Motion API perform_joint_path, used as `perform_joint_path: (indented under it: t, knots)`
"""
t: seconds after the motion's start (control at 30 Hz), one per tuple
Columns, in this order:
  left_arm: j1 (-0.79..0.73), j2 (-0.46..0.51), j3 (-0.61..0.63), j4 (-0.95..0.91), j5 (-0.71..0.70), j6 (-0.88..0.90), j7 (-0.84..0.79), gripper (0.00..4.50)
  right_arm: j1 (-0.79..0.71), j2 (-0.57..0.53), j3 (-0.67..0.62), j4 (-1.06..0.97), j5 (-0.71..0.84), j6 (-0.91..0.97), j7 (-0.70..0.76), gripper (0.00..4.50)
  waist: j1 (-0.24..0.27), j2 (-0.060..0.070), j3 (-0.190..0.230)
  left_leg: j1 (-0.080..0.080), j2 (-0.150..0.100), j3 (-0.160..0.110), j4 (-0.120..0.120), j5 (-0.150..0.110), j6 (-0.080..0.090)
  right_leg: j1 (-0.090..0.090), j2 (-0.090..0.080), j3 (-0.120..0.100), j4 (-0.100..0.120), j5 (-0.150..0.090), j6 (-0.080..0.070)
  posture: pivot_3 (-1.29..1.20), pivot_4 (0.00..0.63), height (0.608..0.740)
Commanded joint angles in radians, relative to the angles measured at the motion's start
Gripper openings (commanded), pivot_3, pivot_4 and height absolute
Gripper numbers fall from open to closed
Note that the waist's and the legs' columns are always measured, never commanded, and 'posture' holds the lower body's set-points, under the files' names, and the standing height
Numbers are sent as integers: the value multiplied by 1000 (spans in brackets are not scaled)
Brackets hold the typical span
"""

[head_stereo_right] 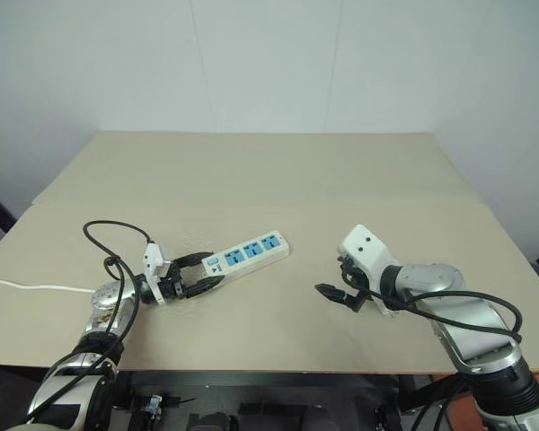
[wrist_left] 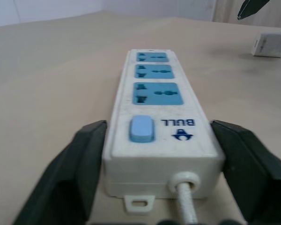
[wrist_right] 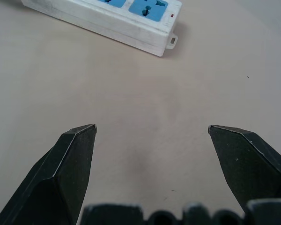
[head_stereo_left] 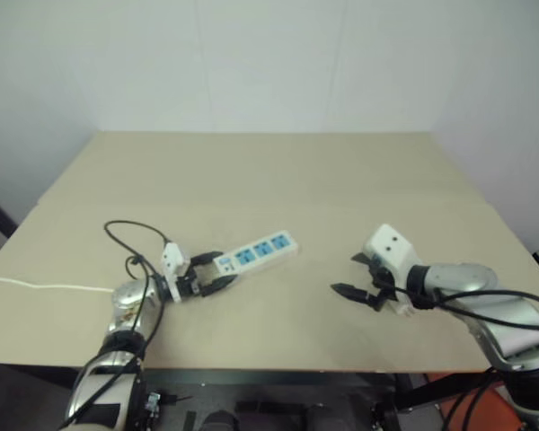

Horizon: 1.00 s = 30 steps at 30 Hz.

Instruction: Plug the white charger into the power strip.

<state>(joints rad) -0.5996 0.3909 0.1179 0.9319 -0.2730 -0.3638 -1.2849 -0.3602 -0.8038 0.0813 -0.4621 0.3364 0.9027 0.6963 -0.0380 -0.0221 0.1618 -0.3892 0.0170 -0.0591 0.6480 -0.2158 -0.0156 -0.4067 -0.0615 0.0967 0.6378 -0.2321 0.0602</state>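
Observation:
The power strip [head_stereo_left: 260, 250] lies slantwise on the tan table, its three blue sockets facing up. My left gripper [head_stereo_left: 217, 272] straddles its cord end, and in the left wrist view the black fingers [wrist_left: 84, 159] press against both sides of the strip [wrist_left: 159, 93] by the blue switch. The white charger [wrist_left: 269, 44] rests on the table beyond the strip's far end, close to my right gripper. That right gripper [head_stereo_left: 344, 274] hovers low over bare table to the right of the strip, open with nothing between its fingers [wrist_right: 75, 154]. The strip's far end [wrist_right: 131, 18] lies ahead of it.
The strip's thin white cord [head_stereo_left: 36, 287] trails left across the table towards its left edge. The table [head_stereo_left: 278, 171] stretches back to a white wall, and its front edge [head_stereo_left: 278, 366] runs just below both arms.

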Motion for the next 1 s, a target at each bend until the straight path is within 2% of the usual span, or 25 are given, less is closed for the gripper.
perform_joint_path:
  t: [0.03,0.33,0.47,0.6,0.67,0.8,1.0]
  knots:
    - [15,4,-26,1,26,44,3,3206,-11,1,-24,-18,-1,-1,-11,4500,0,0,0,1,0,0,0,0,0,1,0,0,-1,-2,4,0,150,740]
    - [20,26,-61,-63,34,35,-58,3206,-17,-12,-51,-28,6,9,-15,4500,1,0,0,0,0,0,-1,0,0,1,0,0,-2,-3,5,0,150,740]
    - [18,30,-85,-85,31,36,-107,3206,-57,-102,-70,-19,38,131,25,4500,3,0,0,-1,0,-1,-2,0,0,1,0,-1,-5,0,0,0,150,740]
    - [10,26,-113,-104,24,50,-168,3206,-167,-206,-53,36,86,306,72,4500,2,0,0,0,1,-1,-3,0,0,1,0,-1,-6,1,0,0,150,740]
    - [2,30,-126,-105,29,59,-190,3206,-259,-231,-15,82,116,425,93,4500,0,0,0,-1,1,-1,-3,0,0,1,0,-1,-6,0,0,0,150,740]
    - [-10,35,-148,-101,34,54,-228,3206,-412,-277,168,165,88,551,97,4500,0,0,0,-1,1,-1,-3,0,0,0,0,-1,-7,0,0,0,150,740]
    - [-21,32,-155,-67,44,25,-229,3206,-531,-191,273,365,59,691,25,4500,3,0,0,-3,1,0,-3,0,0,-2,0,-1,-7,1,-1,0,150,740]
